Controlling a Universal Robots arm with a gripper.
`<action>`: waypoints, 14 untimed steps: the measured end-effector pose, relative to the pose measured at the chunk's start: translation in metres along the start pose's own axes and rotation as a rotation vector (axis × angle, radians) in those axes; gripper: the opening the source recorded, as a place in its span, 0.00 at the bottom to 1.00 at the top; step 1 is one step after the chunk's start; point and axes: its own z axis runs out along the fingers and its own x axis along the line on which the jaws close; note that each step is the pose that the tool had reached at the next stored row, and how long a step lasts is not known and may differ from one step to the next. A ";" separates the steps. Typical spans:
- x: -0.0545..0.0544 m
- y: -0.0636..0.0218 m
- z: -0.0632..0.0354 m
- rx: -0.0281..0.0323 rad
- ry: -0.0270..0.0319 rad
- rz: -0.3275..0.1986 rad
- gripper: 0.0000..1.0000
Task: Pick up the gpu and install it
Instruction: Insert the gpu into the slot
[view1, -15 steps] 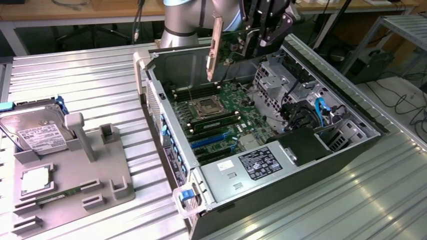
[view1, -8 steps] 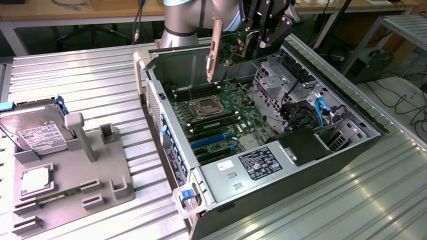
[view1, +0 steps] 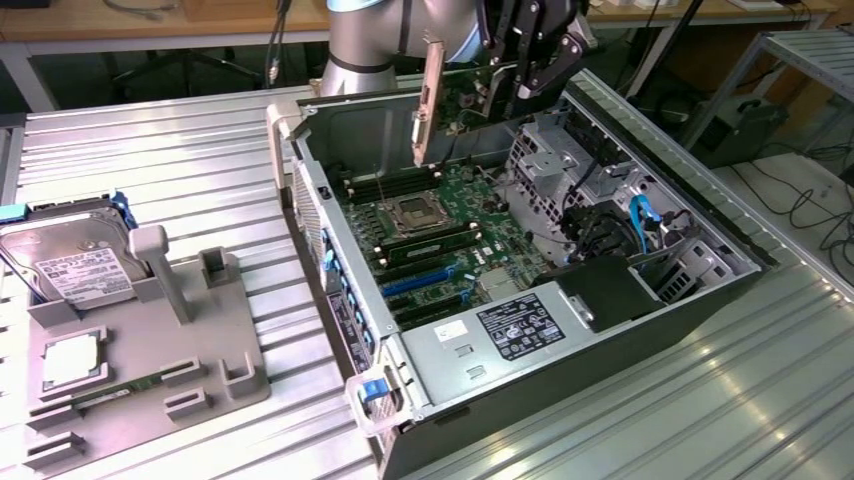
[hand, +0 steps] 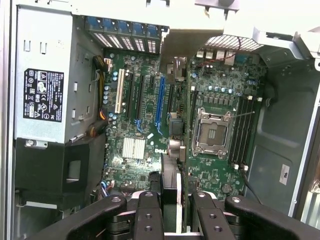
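- bench (view1: 160, 170): ribbed metal surface carrying an open computer case (view1: 707, 300) lying on its side; motherboard (view1: 441, 230) exposed inside
- grey fixture tray (view1: 147, 350) at the exterior view's left; hard drive (view1: 67, 265) resting on it
- gpu (view1: 447, 95): held on edge above the motherboard, metal bracket (view1: 427, 100) upright
- gripper (view1: 534, 60): clenched on the gpu, fingers (hand: 148, 220) either side of the card

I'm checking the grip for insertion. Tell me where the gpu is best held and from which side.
Grip the gpu by its top edge, pinching the two flat faces from above. It hangs on edge over the open case, so its lower edge stays free for the motherboard. The tool holds it that way.
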 end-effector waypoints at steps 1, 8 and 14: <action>0.000 0.0000 0.0004 0.0000 0.0000 0.000 0.28; 0.000 0.0001 0.0026 0.0000 0.0000 0.000 0.28; 0.000 0.0004 0.0086 0.0001 0.0008 0.016 0.28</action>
